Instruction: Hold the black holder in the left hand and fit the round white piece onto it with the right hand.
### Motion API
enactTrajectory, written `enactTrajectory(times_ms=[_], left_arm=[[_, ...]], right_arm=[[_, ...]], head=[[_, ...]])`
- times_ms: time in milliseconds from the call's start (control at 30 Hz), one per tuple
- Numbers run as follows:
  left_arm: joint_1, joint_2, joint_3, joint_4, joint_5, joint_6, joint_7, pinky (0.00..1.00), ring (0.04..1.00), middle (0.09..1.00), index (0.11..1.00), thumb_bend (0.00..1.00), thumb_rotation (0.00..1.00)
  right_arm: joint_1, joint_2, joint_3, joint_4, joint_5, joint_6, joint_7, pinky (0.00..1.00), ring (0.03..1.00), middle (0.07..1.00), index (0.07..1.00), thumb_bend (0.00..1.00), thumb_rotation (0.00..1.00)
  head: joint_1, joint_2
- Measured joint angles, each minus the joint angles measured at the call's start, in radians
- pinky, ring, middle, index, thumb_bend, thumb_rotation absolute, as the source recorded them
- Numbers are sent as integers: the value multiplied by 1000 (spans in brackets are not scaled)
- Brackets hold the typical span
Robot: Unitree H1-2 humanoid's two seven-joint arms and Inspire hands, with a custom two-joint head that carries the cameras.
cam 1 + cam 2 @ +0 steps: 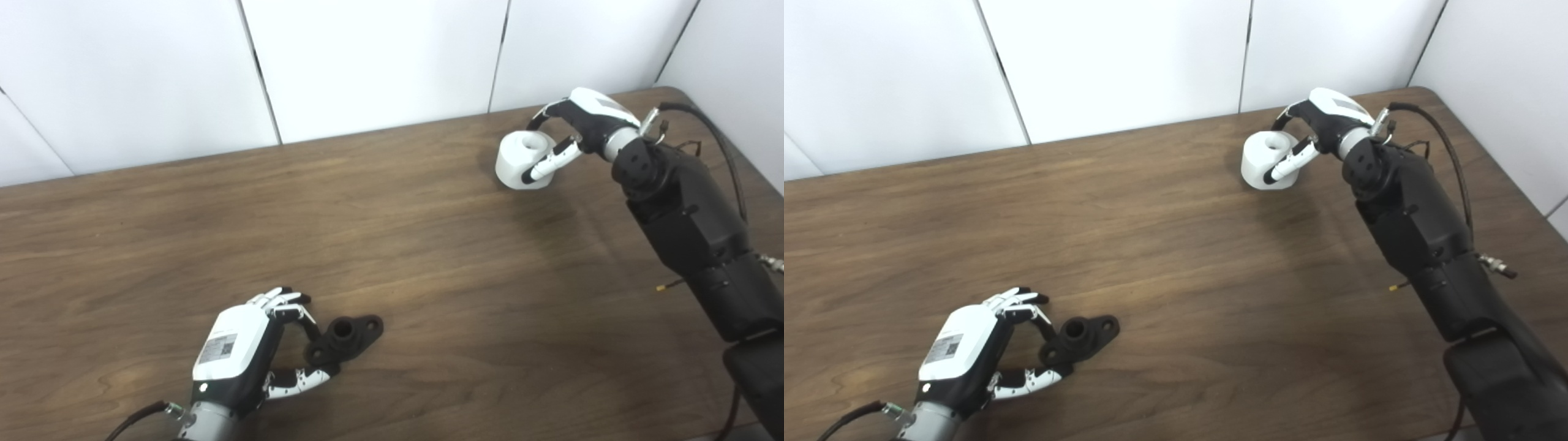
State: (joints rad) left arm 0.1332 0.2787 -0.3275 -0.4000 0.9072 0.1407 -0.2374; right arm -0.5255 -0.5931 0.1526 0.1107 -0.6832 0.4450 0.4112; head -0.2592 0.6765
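The black holder (pixel 350 334), a small flange with a raised round socket, lies on the wooden table (pixel 429 257) at the near left. My left hand (pixel 245 352) grips its near end, with fingers curled over the top and the thumb pressed against the lower edge. Far right, the round white piece (pixel 517 160), a short cylinder with a hole in its top, rests on the table. My right hand (pixel 585 122) wraps it: the thumb lies across its front and the fingers hook behind it. In the right eye view the holder (pixel 1085 332) and the piece (pixel 1258 162) stand the same way.
White wall panels (pixel 367 61) rise just behind the table's far edge and along its right side. A wide stretch of bare wood separates the two hands. The right forearm (pixel 692 233) and its cables lie left of the table's right edge.
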Motion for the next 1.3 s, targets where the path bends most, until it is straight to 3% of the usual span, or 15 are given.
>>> enactTrajectory(times_ms=[967, 1300], left_arm=[[-2, -5, 1, 0, 0, 2, -2, 871, 891, 808, 489, 514, 44], [-5, -5, 0, 1, 4, 2, -2, 863, 887, 806, 490, 514, 45]], right_arm=[[1, -7, 14, 29, 22, -19, -20, 934, 988, 879, 689, 840, 225], [5, -8, 21, 29, 33, -48, -27, 896, 964, 850, 629, 750, 188]], head=[[2, -2], [5, -3]])
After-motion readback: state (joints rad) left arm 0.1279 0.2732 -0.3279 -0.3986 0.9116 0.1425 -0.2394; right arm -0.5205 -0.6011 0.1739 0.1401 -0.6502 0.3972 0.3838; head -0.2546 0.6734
